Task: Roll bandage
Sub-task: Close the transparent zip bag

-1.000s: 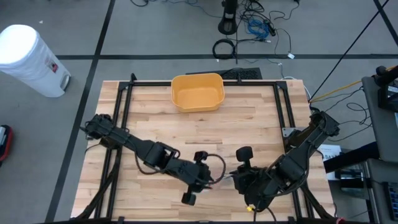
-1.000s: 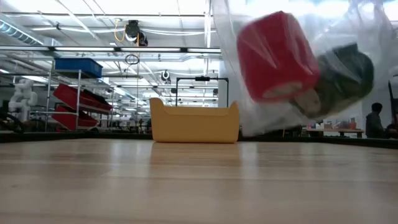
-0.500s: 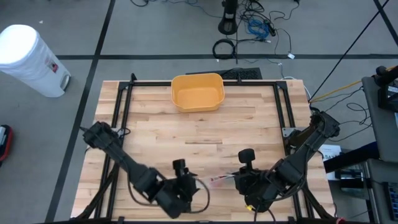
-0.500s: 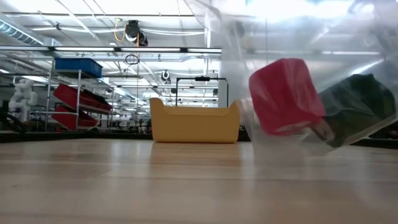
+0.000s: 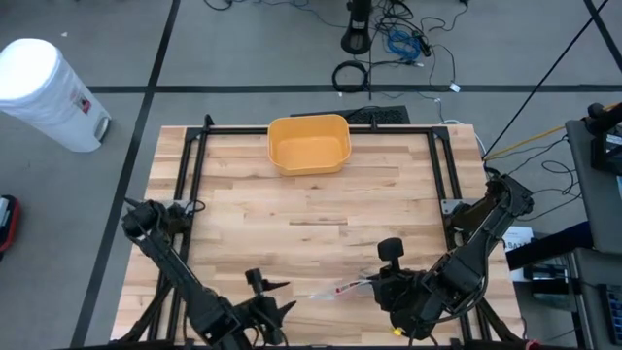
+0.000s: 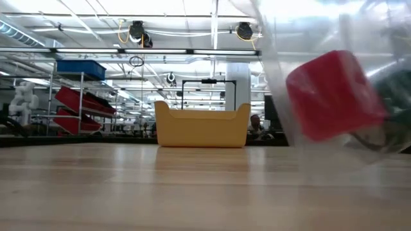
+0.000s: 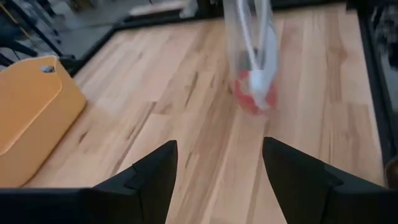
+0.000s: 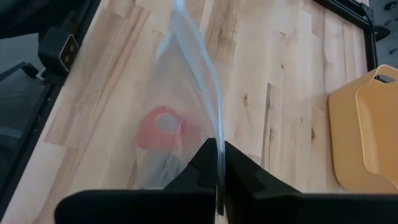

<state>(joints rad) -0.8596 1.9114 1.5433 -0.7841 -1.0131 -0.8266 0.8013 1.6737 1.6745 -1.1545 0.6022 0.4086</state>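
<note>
right gripper (image 8: 217,163) fingers pinch bag (image 8: 180,112) with red roll (image 8: 160,129), near edge | left gripper (image 7: 217,163) fingers wide, empty, facing the bag, near edge, just left of middle | right nearer

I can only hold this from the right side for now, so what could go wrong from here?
1. The right tool pinches only a thin edge of the clear plastic bag; the weight of the red bandage roll inside may pull it free.
2. The left tool is open and off the bag, so nothing backs up that grip.
3. The roll hangs near the table's front edge and might tumble off.
</note>
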